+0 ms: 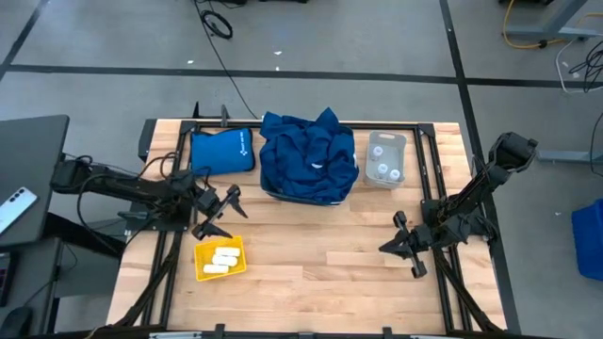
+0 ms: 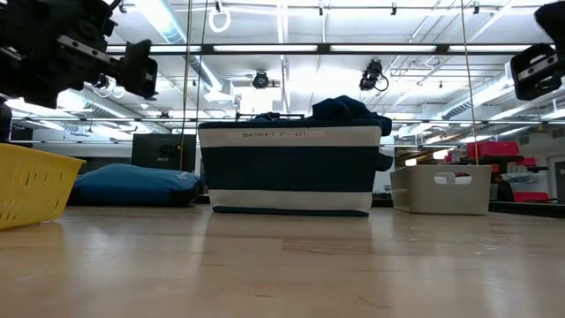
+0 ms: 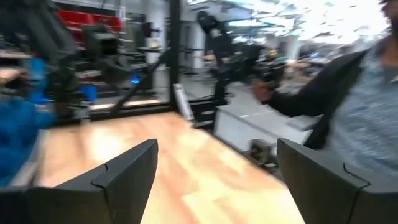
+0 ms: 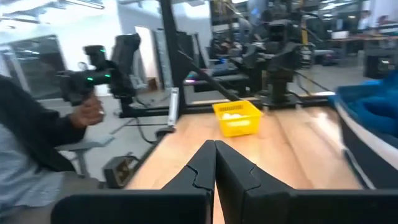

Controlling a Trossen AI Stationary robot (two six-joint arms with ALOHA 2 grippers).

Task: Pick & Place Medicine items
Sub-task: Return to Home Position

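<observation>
Left arm reaches in from the counter's [image 1: 320,259] left edge. The left gripper [image 3: 216,152] hangs above the wood just behind the yellow tray [image 1: 200,260], clear of it. Its fingers [image 3: 124,177] are spread wide, nothing between them.

The yellow tray sits on the near-left part of the counter. Cream-white oblong packs [image 1: 224,261] lie flat inside, bunched together. Their long axes run roughly left-right across the counter, slightly skewed; exact count is hard to tell.

Flat blue pouch [image 1: 222,151] lies at the back left, behind the left gripper and just beside the blue bin [image 2: 291,177].

The blue bin is back centre, dark and white banded in the low view. It is heaped with dark blue cloth [image 1: 309,155] that bulges over the rim.

Pale grey bin [image 1: 386,138] sits just to the right of the blue bin. It holds small round whitish bottles [image 1: 375,172], seen as circles from above, so no long axis shows in the overhead view.

Right arm comes in from the right edge. The right gripper [image 4: 216,155] hangs over bare wood near the front right, well apart from both bins. Its fingers [image 4: 239,180] are pressed together, holding nothing.

Beyond the counter's front edge, both wrist views catch a person in a dark sleeve [image 3: 311,99]. One hand [image 4: 87,113] grips a dark handheld device [image 4: 93,78].
</observation>
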